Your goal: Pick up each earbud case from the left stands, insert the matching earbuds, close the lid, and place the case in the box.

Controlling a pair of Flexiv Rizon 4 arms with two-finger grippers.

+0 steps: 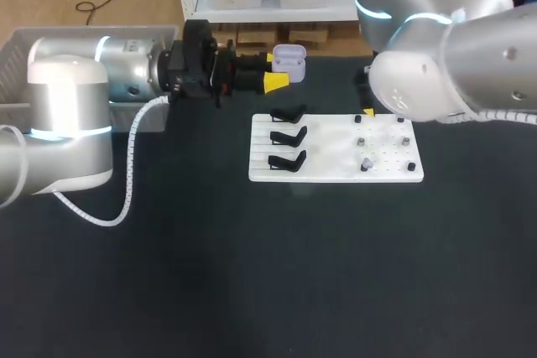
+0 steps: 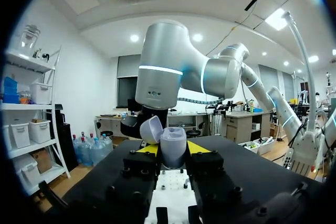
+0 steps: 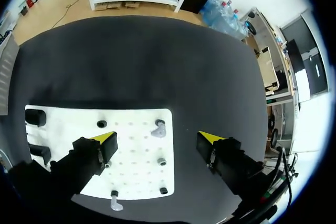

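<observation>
Lavender earbud case (image 1: 289, 58), lid flipped open, sits clamped between the yellow tips of my left pincer (image 1: 274, 70), held above the dark table (image 1: 252, 274) behind the white board (image 1: 336, 165). My right pincer (image 3: 156, 141) hangs wide open over the board's pegged half, a pale earbud (image 3: 159, 128) beneath it. Three black stands (image 1: 288, 135) line the other half.

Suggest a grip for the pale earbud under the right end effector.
Pinch the earbud by its top, from straight above: it stands proud of the white board, bare space either side, and the right end effector hangs open over it.
</observation>
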